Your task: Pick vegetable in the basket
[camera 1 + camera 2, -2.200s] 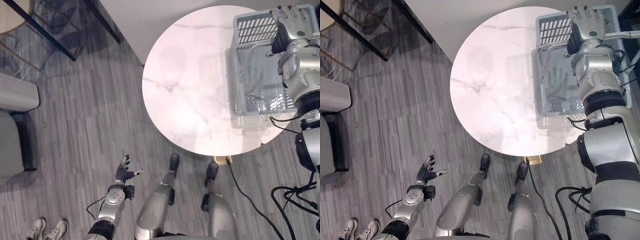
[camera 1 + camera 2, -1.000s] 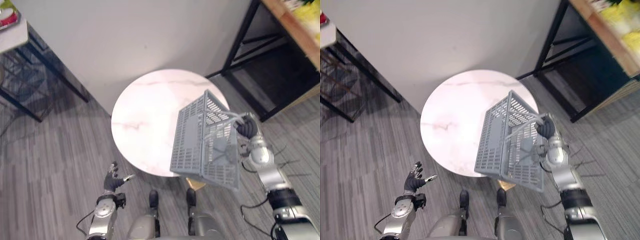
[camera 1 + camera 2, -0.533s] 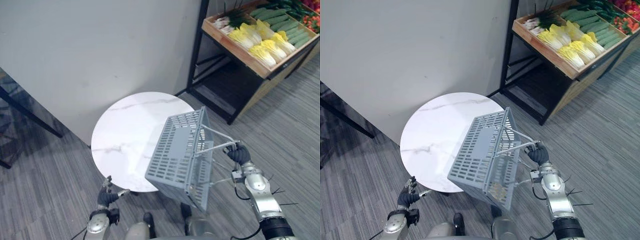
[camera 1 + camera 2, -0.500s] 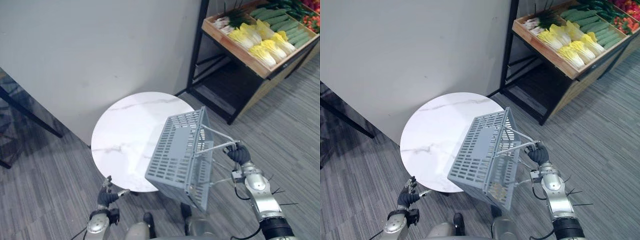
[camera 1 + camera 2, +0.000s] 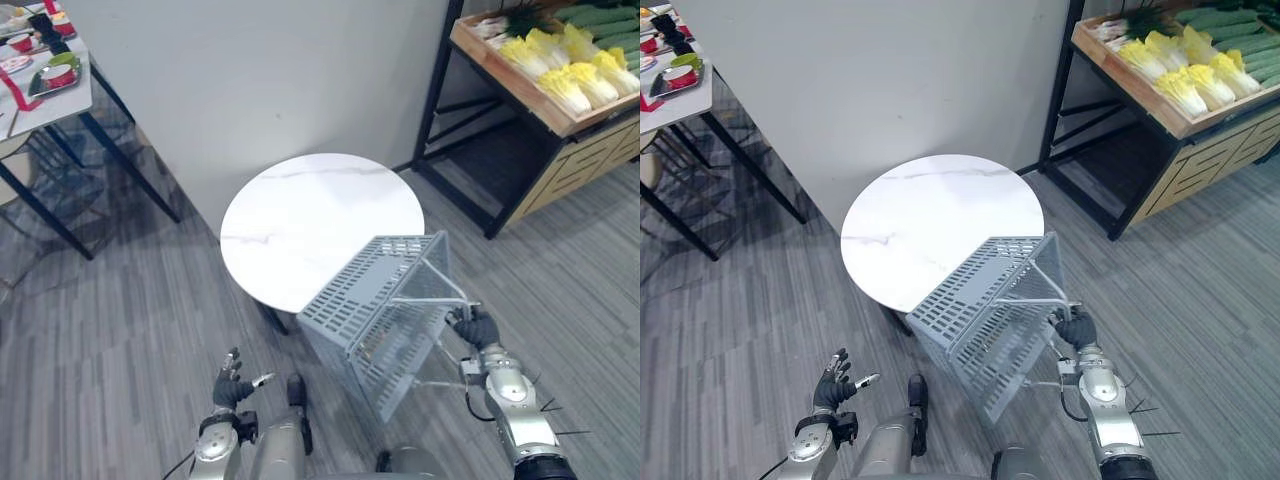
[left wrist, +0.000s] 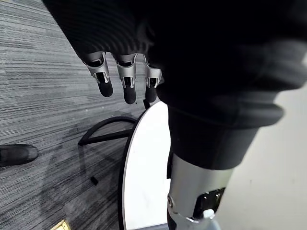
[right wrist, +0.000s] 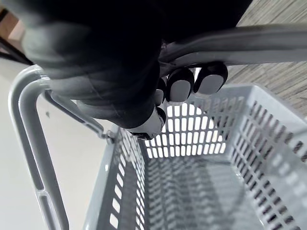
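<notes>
Right hand (image 5: 478, 328) curled tight round the basket (image 5: 375, 310) handle, left hand (image 5: 232, 388) open and low — the basket hangs tilted. Level it before nearing the vegetable shelf (image 5: 585, 150) — nothing should spill.

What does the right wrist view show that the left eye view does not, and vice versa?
Right wrist view: the basket's floor from inside, nothing on it, and the right hand's fingers curled round its handle. Left eye view: the round table, the vegetable shelf, the open left hand. Shared: the basket hanging tilted from the right hand.
</notes>
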